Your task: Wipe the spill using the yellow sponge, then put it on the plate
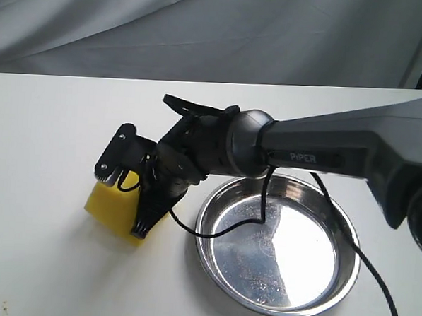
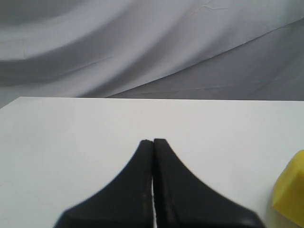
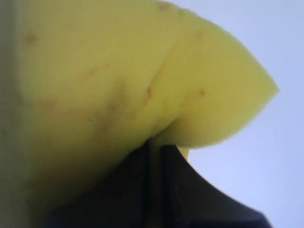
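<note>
The yellow sponge (image 1: 111, 208) rests on the white table (image 1: 49, 135), left of the plate (image 1: 335, 288). My right gripper (image 1: 122, 203) reaches across from the right and is shut on it, one finger on each side. The sponge (image 3: 123, 80) fills most of the right wrist view, its foam pinched between the dark fingers (image 3: 175, 161) with faint tan marks on its face. My left gripper (image 2: 153, 141) is shut on nothing above bare table, with a corner of the sponge (image 2: 290, 190) off to one side. The spill does not show; it may lie under the sponge.
The right arm (image 1: 317, 149) and its black cable (image 1: 265, 196) cross over the plate's far rim. A tiny tan speck (image 1: 5, 305) lies near the table's front left corner. Grey cloth (image 1: 203, 30) hangs behind the table's far edge.
</note>
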Robot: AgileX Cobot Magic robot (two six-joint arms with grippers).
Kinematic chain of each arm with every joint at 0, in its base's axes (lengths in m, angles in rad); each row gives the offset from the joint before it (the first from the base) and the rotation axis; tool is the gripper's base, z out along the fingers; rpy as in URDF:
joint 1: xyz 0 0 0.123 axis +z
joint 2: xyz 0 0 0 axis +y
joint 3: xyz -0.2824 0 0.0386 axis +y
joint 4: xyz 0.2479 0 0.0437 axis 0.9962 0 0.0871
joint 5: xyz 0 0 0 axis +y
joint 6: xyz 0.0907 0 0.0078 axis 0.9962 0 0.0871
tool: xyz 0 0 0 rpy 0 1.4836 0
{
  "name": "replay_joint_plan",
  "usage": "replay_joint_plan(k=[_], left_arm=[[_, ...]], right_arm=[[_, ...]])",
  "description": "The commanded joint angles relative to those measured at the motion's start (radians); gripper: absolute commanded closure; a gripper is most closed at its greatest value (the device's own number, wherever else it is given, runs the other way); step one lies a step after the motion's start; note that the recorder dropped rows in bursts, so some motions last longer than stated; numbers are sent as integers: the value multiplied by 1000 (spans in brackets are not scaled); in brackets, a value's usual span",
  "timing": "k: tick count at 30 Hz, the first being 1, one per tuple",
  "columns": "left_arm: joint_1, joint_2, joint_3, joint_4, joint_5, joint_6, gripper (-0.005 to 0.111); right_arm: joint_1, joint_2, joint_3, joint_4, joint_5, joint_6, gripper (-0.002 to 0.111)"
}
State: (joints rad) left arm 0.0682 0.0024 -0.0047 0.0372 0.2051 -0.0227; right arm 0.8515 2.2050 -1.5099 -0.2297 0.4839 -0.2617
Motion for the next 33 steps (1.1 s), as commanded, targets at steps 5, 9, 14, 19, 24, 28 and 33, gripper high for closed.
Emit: replay_joint_plan(k=[5, 9, 14, 19, 24, 28, 33], left_arm=[[2, -2, 5, 0, -3, -2, 107], [2, -2, 5, 0, -3, -2, 107], [2, -2, 5, 0, -3, -2, 107], [2, -2, 5, 0, -3, -2, 107], [2, -2, 5, 0, -3, -2, 107], [2, -2, 5, 0, -3, -2, 107], [2, -2, 5, 0, -3, -2, 107]], right_arm=[[170, -2, 7, 23, 187, -284, 108], [272, -17, -19, 31, 138, -291, 108], [366, 16, -170, 31, 138, -331, 108], [361, 107, -354, 31, 219, -333, 108], [301, 211, -506, -9, 445, -329, 108], [229, 244, -523, -185, 527, -109, 108], [131, 251, -523, -249, 666, -4, 108]])
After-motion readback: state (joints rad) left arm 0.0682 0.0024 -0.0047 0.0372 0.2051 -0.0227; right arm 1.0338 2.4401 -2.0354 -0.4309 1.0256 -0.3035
